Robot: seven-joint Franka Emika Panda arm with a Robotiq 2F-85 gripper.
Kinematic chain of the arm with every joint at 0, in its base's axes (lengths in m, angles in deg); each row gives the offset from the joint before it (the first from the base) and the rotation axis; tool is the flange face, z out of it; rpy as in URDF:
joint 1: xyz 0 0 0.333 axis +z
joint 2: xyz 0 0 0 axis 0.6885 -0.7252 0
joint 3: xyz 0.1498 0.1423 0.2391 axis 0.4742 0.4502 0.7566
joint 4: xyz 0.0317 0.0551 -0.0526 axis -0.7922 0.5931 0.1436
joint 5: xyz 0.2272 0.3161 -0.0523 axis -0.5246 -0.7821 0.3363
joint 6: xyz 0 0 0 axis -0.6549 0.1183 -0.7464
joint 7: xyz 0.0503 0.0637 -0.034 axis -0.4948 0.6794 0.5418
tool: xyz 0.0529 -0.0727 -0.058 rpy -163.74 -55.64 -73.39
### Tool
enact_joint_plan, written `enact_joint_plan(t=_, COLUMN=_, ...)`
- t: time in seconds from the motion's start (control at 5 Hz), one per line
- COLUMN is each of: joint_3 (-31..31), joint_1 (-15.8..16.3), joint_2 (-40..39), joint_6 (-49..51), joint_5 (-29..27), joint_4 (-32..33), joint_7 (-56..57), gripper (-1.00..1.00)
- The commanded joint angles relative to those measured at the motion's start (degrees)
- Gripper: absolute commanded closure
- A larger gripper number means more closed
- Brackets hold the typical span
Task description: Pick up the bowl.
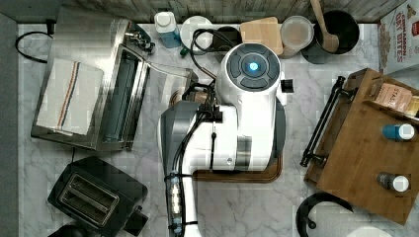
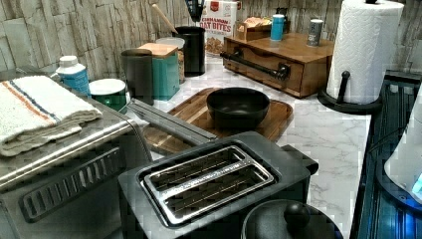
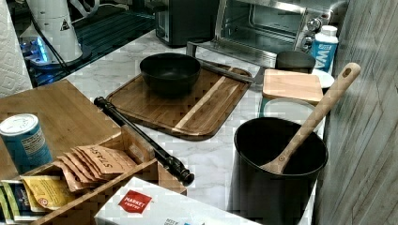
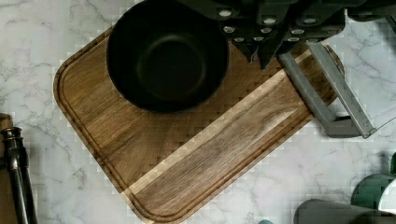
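The bowl (image 2: 238, 105) (image 3: 170, 72) is round, shallow and matte black, and it stands upright on one end of a wooden tray (image 2: 278, 117) (image 3: 206, 108). The wrist view looks straight down into the bowl (image 4: 167, 56) and onto the tray (image 4: 210, 149). My gripper (image 4: 259, 58) hangs well above the tray, beside the bowl's rim and clear of it. Its fingertips are close together with nothing between them. In the top view the white arm (image 1: 247, 108) covers most of the tray (image 1: 267, 175) and hides the bowl.
A toaster oven (image 1: 84, 79) stands by the tray, its open door (image 4: 327, 93) reaching the tray's corner. A black toaster (image 2: 214, 179), a black pot with a wooden spoon (image 3: 277, 164), a wooden box with a bar handle (image 1: 365, 148) and a paper towel roll (image 2: 366, 50) ring the tray.
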Motion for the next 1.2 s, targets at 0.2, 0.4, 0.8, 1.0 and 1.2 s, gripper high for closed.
enact_joint_plan(t=0.2, joint_3=-1.3, joint_1=-1.8, joint_2=3.1, joint_6=-2.1, joint_5=-4.5, joint_4=6.2, joint_7=2.3, gripper=1.00)
enact_joint_plan(t=0.4, joint_3=-3.3, joint_1=-3.7, joint_2=9.2, joint_6=-6.9, joint_5=-5.9, joint_4=15.6, joint_7=0.9, gripper=1.00)
enact_joint_plan(t=0.8, joint_3=-6.3, joint_1=-5.0, joint_2=21.1, joint_6=-12.2, joint_5=-3.1, joint_4=29.8, joint_7=-4.8, gripper=1.00)
enact_joint_plan(t=1.0, joint_3=-5.5, joint_1=-6.6, joint_2=23.2, joint_6=-12.2, joint_5=-1.1, joint_4=32.1, joint_7=-6.5, gripper=-1.00)
enact_joint_plan(t=1.2, joint_3=-5.9, joint_1=-7.7, joint_2=24.9, joint_6=-12.7, joint_5=-0.6, joint_4=35.6, joint_7=-5.5, gripper=-1.00)
